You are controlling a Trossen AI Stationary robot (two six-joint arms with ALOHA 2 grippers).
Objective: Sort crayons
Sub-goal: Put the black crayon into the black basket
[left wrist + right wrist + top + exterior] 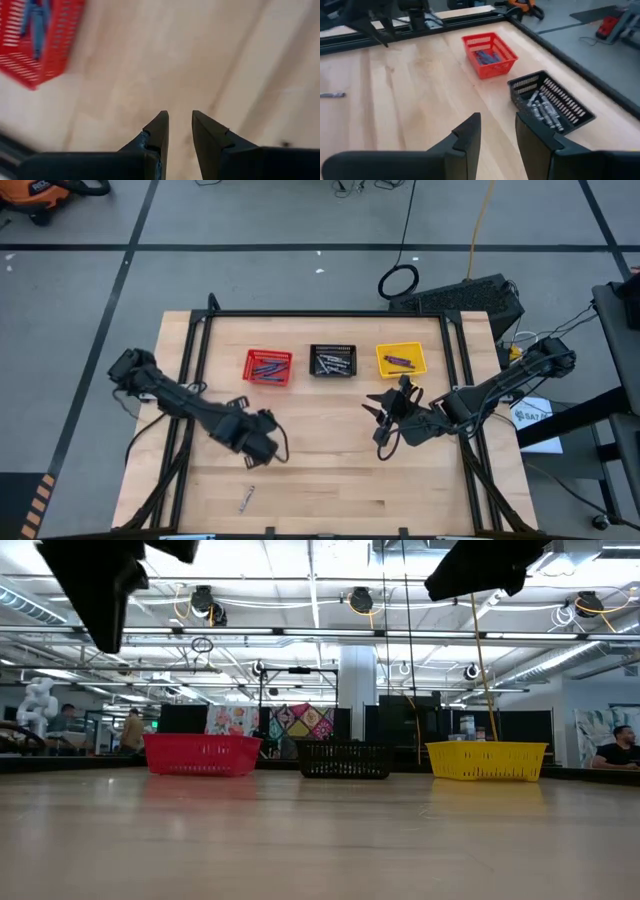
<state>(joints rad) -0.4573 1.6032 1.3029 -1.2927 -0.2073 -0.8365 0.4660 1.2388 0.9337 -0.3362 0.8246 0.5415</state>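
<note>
**A:** Start at your left. The left gripper (262, 448) hangs above bare wood in front of the small red square mesh basket (268, 366). Its fingers (156, 131) are parted by a narrow gap and grasp nothing.

**B:** And the one stray?

**A:** A single grey-silver crayon stick (246, 499) lies alone near the front edge of the pale wooden table (330, 480), close below that gripper. You are placed well for it, I judge: it is the only crayon outside a basket, so it is what remains to sort.

**B:** Where are the rest?

**A:** The blue crayons (270, 365) lie in the red basket, the grey-silver crayons (331, 361) in the middle black mesh basket (333, 361), and dark purple crayons (398, 360) in the yellow mesh basket (401, 359). That grouping suggests the stray belongs in the black one.

**B:** And your right?

**A:** The right gripper (385, 423) sits raised in front of the yellow basket, fingers (466, 137) released, carrying nothing. It looks parked clear of the baskets.
</note>
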